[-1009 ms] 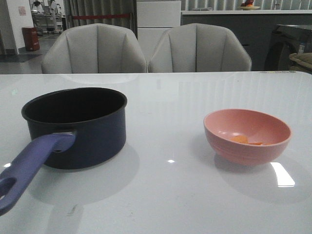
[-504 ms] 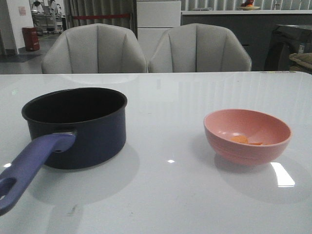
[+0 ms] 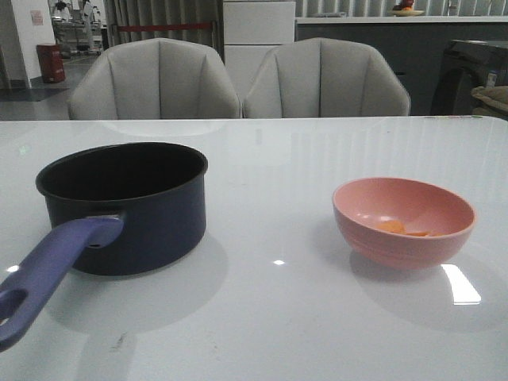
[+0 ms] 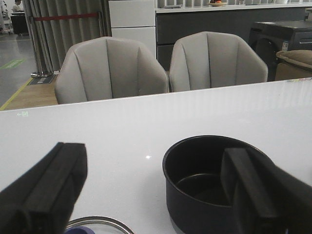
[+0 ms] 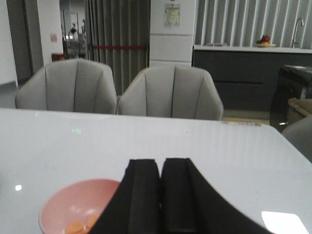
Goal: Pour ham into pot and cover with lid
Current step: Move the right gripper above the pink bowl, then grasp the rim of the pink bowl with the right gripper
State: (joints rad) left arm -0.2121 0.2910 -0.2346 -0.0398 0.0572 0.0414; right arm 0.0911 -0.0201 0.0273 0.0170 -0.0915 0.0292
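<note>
Nothing has moved: ham [image 3: 401, 228] lies in the pink bowl [image 3: 404, 221], pot [image 3: 127, 206] apart on the bench [image 3: 278, 317]. Left gripper [image 4: 151, 190] jaws gape wide, empty; right gripper [image 5: 160, 195] jaws are pressed together, empty.

- You are in a showroom-like or open office space, not a home kitchen.
- Two grey upholstered chairs [image 3: 238, 79] face your glossy white table [image 3: 278, 317].
- Behind them, a dark counter [image 5: 234, 73] carries a fruit plate [image 5: 263, 43] and a tap [image 5: 297, 27].
- A red belt barrier [image 3: 163, 27] crosses before grey curtains [image 4: 63, 34].
</note>
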